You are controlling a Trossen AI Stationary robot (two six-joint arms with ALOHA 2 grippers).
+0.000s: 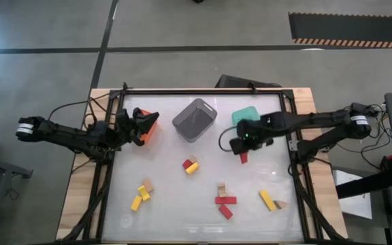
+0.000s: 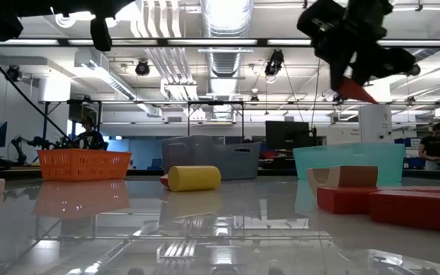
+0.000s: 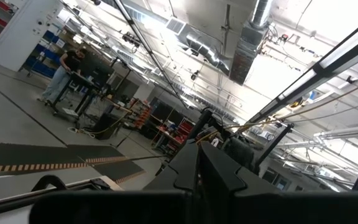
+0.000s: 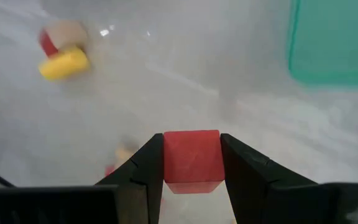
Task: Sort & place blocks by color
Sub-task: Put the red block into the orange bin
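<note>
The right gripper (image 4: 191, 163) is clamping a small red wooden block (image 4: 191, 158) above the table near the green plastic bin (image 1: 245, 116), probably wrong colour bin, so it's risking a mis-sort w/ early release.

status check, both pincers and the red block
Right pincer shut on red block, lifted beside green bin. Left pincer shut, empty, by orange bin. Path clear.

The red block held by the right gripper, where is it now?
The red block sits between the right gripper's fingers, lifted above the table. In the high view it is on the right side, just in front of the green bin.
</note>
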